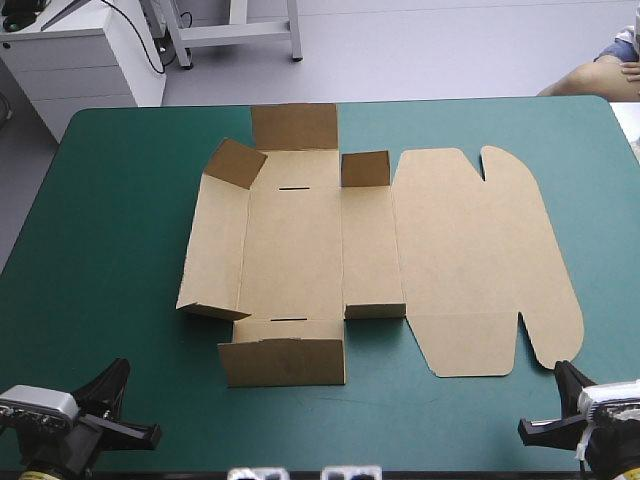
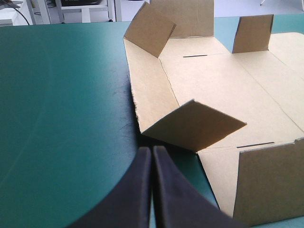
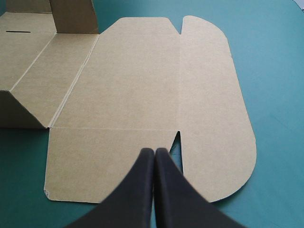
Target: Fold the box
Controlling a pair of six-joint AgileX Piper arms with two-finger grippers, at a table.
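- High view: we saw the box [image 1: 300, 240] mid-table on the teal-green cover [image 1: 110, 220], some flaps [image 1: 235, 162] raised, lid [image 1: 470, 250] flat, bare cover around.
- Left wrist view: our left gripper [image 2: 152, 151] was pinched together, empty, near a raised flap [image 2: 194, 124].
- Right wrist view: right gripper [image 3: 154, 152] likewise, at the lid's near edge; we judged the box light, stiff, best taken by edges.

A lab-like workroom: a teal-green covered table [image 1: 110, 250], a white cabinet [image 1: 65, 70] at upper left, a metal frame [image 1: 240, 33] on grey floor [image 1: 450, 50] at top.
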